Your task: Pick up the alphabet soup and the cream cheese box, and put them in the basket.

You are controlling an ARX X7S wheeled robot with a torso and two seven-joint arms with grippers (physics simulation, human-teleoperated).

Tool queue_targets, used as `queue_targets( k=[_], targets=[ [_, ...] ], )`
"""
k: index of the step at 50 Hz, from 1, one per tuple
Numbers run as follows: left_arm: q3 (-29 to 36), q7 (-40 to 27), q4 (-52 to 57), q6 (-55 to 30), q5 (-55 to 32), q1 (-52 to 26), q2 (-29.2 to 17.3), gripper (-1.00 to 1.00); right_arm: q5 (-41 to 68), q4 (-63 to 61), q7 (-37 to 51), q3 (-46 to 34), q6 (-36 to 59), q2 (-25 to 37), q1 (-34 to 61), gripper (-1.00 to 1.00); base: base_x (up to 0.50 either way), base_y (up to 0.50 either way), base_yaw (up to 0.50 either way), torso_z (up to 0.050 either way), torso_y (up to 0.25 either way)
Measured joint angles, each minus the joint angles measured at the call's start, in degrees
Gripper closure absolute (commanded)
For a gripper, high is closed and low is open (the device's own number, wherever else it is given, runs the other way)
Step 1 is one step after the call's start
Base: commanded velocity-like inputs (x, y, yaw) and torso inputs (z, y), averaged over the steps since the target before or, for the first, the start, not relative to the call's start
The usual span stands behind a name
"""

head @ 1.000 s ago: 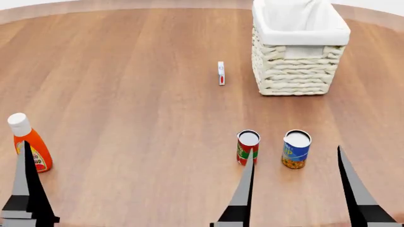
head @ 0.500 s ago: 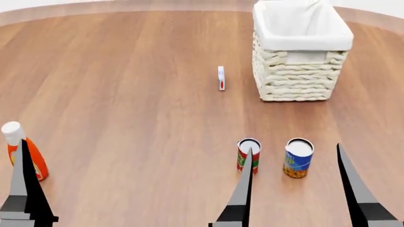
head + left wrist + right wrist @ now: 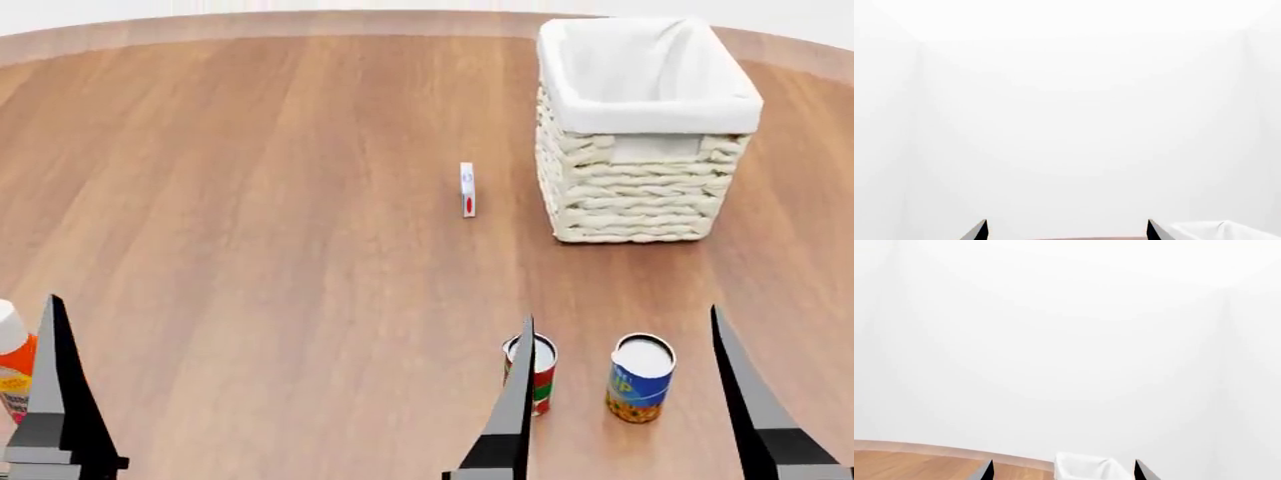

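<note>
Two targets wait untouched on the surface [image 3: 267, 200]: basket [image 3: 641, 190] at 1 o'clock, alphabet soup [image 3: 641, 378] between the right gripper's [image 3: 621, 400] spread fingers, cream cheese box [image 3: 467, 189] at 12. Left gripper's [image 3: 54, 400] spread unclear.

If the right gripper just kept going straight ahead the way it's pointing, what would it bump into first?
Probably the basket: in the right wrist view it sits between the open fingers of the right gripper, farther ahead. The alphabet soup also lies between the fingers in the head view, but how high the gripper is stays unclear.
</note>
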Motion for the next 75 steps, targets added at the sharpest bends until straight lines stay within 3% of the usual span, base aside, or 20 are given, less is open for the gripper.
queue_targets(
  k=[75],
  targets=[
    [1.6, -2.9, -1.5, 0.7, -1.8, 0.2, -2.7, -1.0, 4.0, 1.2, 3.2, -1.4, 0.0, 3.0, 1.0, -1.0, 0.17, 0.0, 0.0, 0.0, 0.0]
  ],
)
